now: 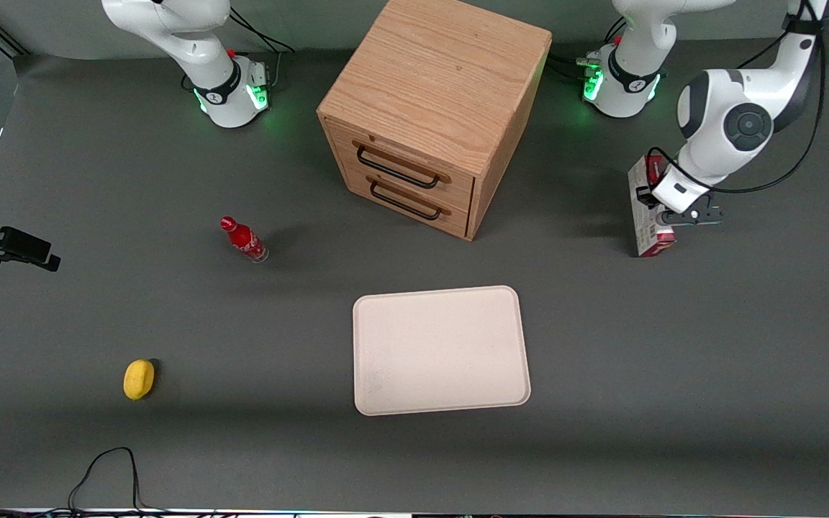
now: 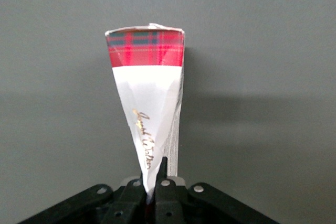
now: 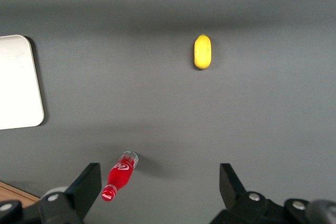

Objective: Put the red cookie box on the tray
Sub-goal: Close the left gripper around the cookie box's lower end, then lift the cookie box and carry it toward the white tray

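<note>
Your end effector (image 2: pixel 153 184) pinches the thin red-edged cardboard cookie box (image 1: pixel 649 216) on edge, well apart from the flat cream rectangular tray (image 1: pixel 440 350), probably so you can carry it there.

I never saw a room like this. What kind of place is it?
Probably a robot lab: a dark mat, cables, the gripper holding the red cookie box, and the tray and wooden cabinet set out.

Even overhead light, sharp pictures
Soft shadows beside the cabinet (image 1: pixel 432 108) on the counter (image 1: pixel 673 374); pincer (image 2: pixel 156 184) slightly blurred.
</note>
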`<state>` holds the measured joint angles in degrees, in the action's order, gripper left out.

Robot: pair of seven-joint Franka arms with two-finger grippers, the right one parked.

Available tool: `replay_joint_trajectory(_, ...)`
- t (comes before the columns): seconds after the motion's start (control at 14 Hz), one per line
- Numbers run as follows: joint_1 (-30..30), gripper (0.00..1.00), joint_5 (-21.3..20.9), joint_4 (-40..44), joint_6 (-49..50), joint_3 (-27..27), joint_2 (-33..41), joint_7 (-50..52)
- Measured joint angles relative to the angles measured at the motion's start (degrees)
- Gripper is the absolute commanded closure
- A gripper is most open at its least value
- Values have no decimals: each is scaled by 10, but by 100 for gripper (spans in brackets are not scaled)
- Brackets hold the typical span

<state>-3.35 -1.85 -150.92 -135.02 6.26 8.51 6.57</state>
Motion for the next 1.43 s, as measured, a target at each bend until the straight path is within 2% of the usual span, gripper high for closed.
replay_joint_trajectory(0.36,6,100,0,148,154,3,21,-1)
replay_joint_trajectory(0.64,27,100,1,308,272,4,-7,6)
replay_joint_trajectory(0.86,57,100,4,480,365,6,-87,43)
replay_joint_trajectory(1.0,79,100,26,593,410,7,-154,64)
replay_joint_trajectory(1.14,98,100,52,682,428,7,-218,88)
replay_joint_trajectory(1.43,153,100,62,819,423,8,-344,168)
